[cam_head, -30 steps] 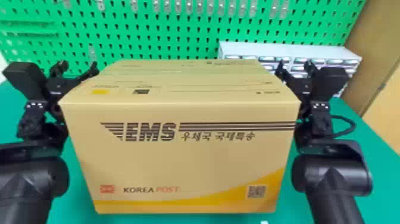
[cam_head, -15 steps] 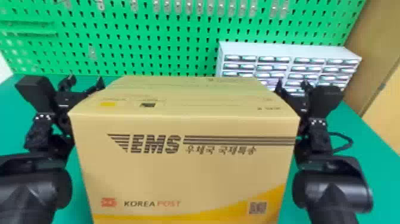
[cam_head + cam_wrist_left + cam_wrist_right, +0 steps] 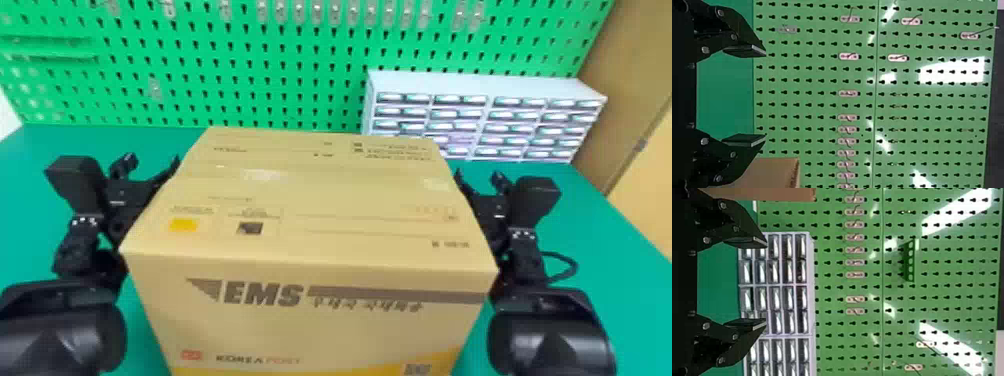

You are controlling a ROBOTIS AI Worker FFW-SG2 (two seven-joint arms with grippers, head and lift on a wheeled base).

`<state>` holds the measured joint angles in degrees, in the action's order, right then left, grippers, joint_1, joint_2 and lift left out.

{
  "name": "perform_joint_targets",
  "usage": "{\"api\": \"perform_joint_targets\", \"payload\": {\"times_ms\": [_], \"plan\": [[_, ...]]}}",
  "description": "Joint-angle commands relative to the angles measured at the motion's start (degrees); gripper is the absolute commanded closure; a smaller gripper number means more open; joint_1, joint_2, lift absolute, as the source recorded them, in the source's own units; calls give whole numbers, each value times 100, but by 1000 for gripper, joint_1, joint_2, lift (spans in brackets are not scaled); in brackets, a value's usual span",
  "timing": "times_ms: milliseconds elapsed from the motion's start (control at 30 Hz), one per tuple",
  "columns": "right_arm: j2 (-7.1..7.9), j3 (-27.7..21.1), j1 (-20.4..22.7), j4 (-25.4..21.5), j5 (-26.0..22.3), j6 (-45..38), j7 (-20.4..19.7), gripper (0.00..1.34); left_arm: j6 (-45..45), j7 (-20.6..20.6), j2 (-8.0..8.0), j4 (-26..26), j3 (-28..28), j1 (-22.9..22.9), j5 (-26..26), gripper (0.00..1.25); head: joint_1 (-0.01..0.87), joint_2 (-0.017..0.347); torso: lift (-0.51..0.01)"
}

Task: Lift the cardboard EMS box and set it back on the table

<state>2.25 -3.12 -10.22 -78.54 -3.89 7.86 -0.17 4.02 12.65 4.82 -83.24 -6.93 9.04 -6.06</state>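
1. Step in hand, my read: set-down. The cardboard EMS box [image 3: 310, 325] sits upright between the two arms, over the green table [image 3: 595, 220]. Its base is out of sight, so can't tell if it touches.
2. Left gripper [image 3: 766, 94]: fingers apart, nothing between them. Right gripper [image 3: 766, 282]: same. So no finger grip; any hold would be a two-sided squeeze from the arms. Can't confirm contact pressure.
3. Next move: bring both arms down evenly until the base is flat, then back each one off sideways. Uneven release could tip or drag the box; easing the squeeze early could drop it.
4. Head view gives the box's top and printed front, plus the gripper bodies along its sides. It doesn't give the gap between the fingers; the wrist views do.
5. Left wrist view: a box corner beside one finger, pegboard [image 3: 820, 74] beyond. Right wrist view: a strip of cardboard near one finger, and the drawer cabinet [image 3: 811, 286] past the fingertips.
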Motion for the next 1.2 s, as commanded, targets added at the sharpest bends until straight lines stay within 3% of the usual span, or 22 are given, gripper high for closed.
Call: {"api": "perform_joint_targets", "payload": {"times_ms": [0, 400, 867, 1167], "plan": [[100, 92, 2, 190, -147, 49, 0, 552, 187, 0, 1, 186, -63, -25, -9, 483, 678, -14, -88], [100, -110, 11, 286, -51, 119, 0, 550, 292, 0, 10, 300, -265, -25, -9, 483, 678, -14, -88], [373, -1007, 292, -241, 37, 101, 9, 549, 451, 317, 10, 291, -1144, -78, 114, 483, 678, -14, -88], [364, -1191, 406, -320, 11, 101, 9, 547, 530, 378, 10, 291, -1284, -113, 88, 483, 678, -14, -88]]}}
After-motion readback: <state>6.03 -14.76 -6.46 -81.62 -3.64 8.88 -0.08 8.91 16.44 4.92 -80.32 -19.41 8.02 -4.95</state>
